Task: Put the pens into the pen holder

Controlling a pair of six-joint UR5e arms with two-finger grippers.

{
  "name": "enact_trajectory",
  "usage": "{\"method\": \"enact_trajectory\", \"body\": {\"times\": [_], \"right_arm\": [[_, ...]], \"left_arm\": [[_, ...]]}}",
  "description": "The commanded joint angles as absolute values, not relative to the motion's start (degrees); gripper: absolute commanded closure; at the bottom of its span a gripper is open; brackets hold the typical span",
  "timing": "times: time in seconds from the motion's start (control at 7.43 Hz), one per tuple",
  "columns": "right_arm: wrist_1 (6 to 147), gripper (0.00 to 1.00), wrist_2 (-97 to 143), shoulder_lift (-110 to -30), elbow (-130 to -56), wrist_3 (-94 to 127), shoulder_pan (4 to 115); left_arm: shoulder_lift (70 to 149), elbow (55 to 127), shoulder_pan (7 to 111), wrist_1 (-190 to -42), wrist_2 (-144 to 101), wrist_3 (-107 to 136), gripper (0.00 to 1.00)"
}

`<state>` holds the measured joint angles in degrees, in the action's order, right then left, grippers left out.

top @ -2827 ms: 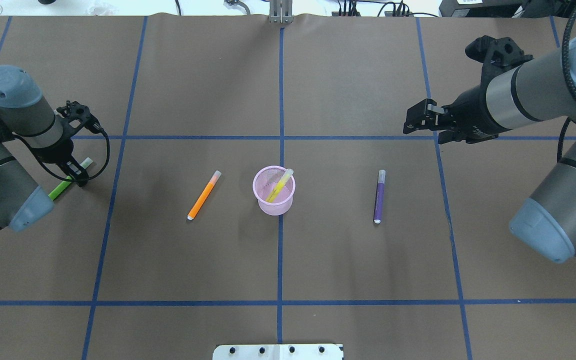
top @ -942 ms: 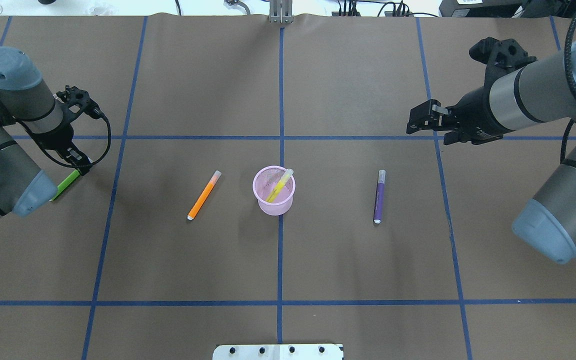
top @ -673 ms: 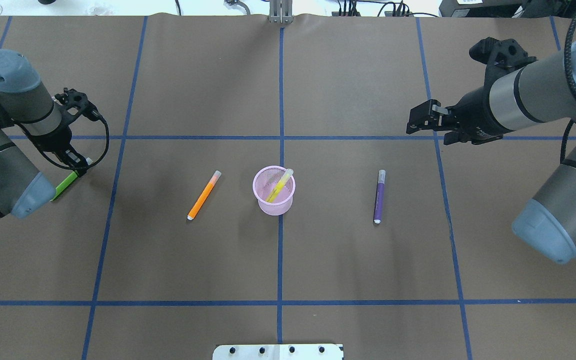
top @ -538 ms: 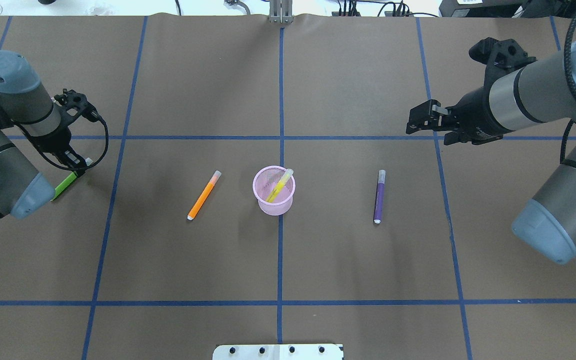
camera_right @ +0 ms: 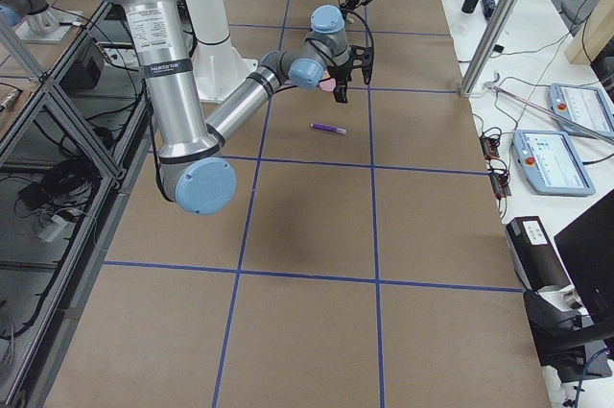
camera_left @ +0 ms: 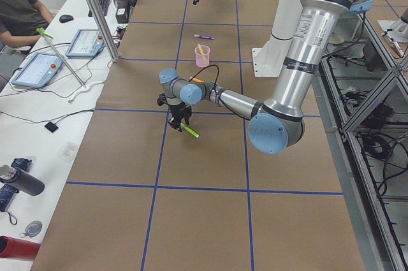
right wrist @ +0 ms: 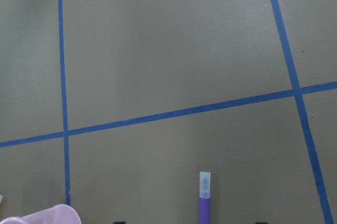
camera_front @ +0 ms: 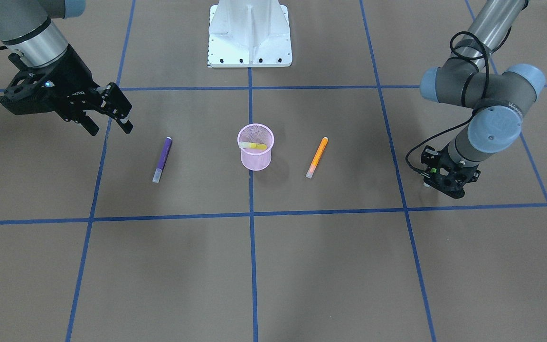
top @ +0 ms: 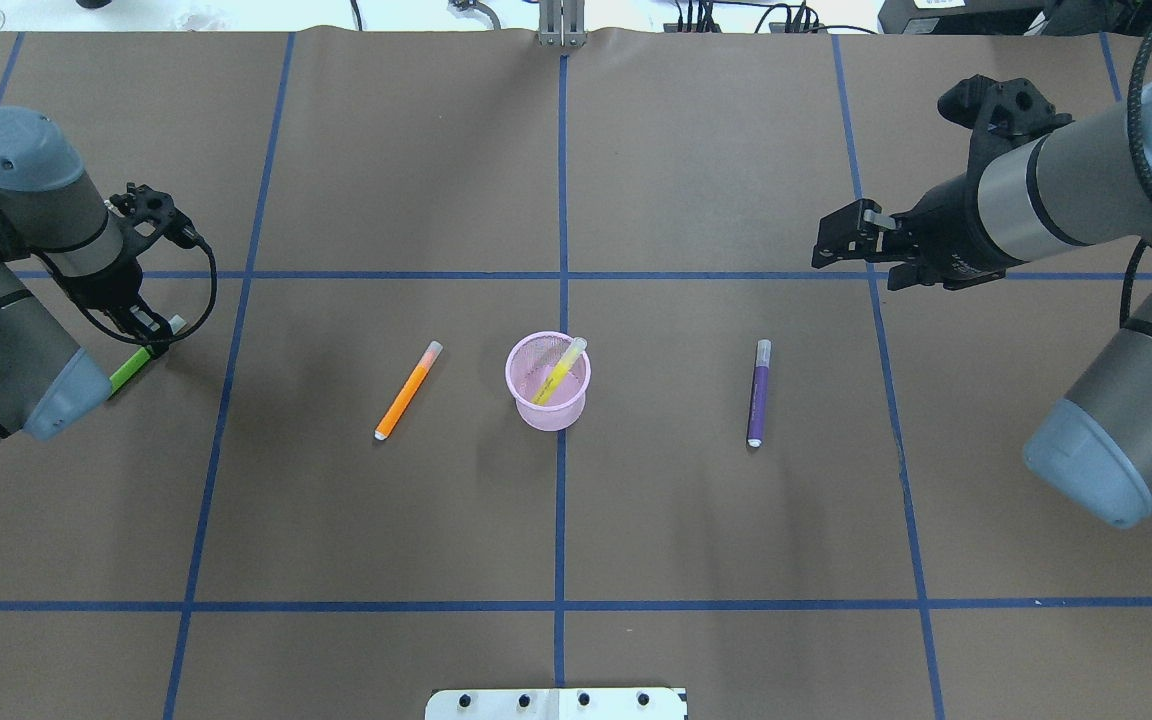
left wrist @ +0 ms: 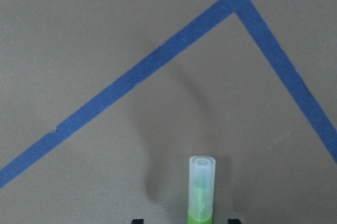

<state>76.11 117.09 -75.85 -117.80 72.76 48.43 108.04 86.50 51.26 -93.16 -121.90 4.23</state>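
The pink mesh pen holder (top: 551, 412) stands at the table's middle with a yellow pen (top: 558, 372) leaning inside it. An orange pen (top: 406, 392) lies to its left and a purple pen (top: 758, 393) to its right. A green pen (top: 129, 370) lies at the far left. My left gripper (top: 154, 338) is low over the green pen, jaws apart on either side of it; the left wrist view shows its pale cap (left wrist: 201, 182) sticking out ahead. My right gripper (top: 824, 256) is open and empty, raised beyond the purple pen (right wrist: 204, 197).
Blue tape lines (top: 561, 500) divide the brown table into squares. The robot's white base plate (top: 556, 703) sits at the near edge. My left gripper (top: 61, 400) hangs over the green pen. Cables and equipment line the far edge.
My left arm has shifted a little and its gripper has stayed low over the green pen. The pens, the holder and my right arm have hardly moved.
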Motion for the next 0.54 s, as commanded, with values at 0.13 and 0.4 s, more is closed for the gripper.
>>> {"method": "enact_trajectory", "body": {"times": [0.13,0.4], "right_arm": [[76.11,0.14,117.07,-75.94,-117.69,73.04,48.43],[76.11,0.13,117.16,-75.94,-117.77,73.3,48.43]], "left_arm": [[107.93,86.4,51.24,-93.16,-121.99,3.87,1.0],[108.02,87.01,51.24,-93.16,-122.17,3.95,1.0]]}}
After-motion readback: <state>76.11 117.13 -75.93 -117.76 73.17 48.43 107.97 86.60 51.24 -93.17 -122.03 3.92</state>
